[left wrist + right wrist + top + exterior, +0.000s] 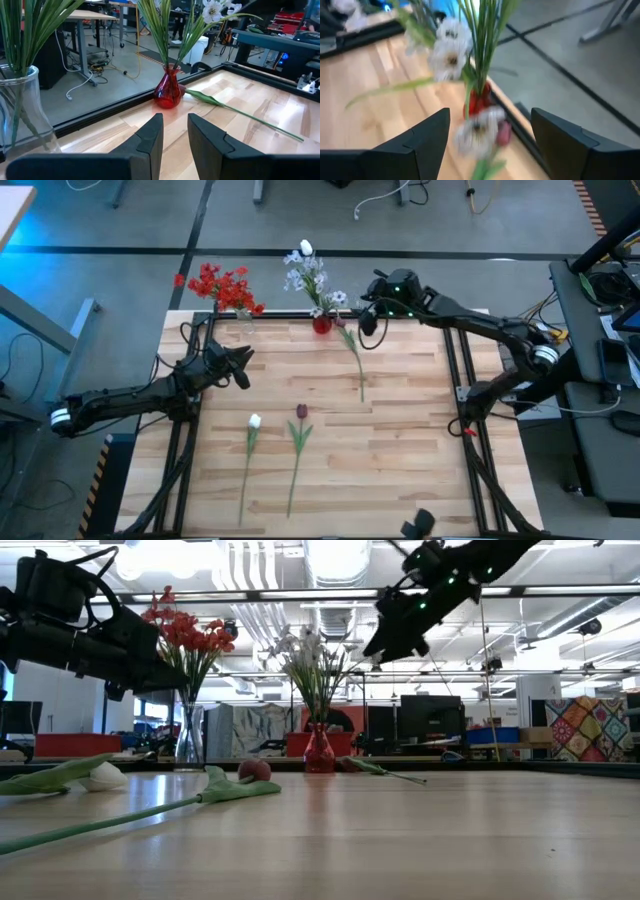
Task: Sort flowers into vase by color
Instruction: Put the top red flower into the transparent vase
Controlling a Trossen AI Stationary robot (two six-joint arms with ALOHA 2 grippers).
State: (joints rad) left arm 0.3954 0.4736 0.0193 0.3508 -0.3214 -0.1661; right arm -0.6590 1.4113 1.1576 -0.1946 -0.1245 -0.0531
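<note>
The table (400, 440) is seen from above and level; the red vase (168, 92) is shared by all views.

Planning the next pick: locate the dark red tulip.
In the high view the dark red tulip lies mid-table, just right of the white bud, nearer the left gripper.

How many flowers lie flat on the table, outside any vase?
3: a white bud and a dark red tulip side by side at the table's near-middle, and one flower lying beside the red vase.
</note>
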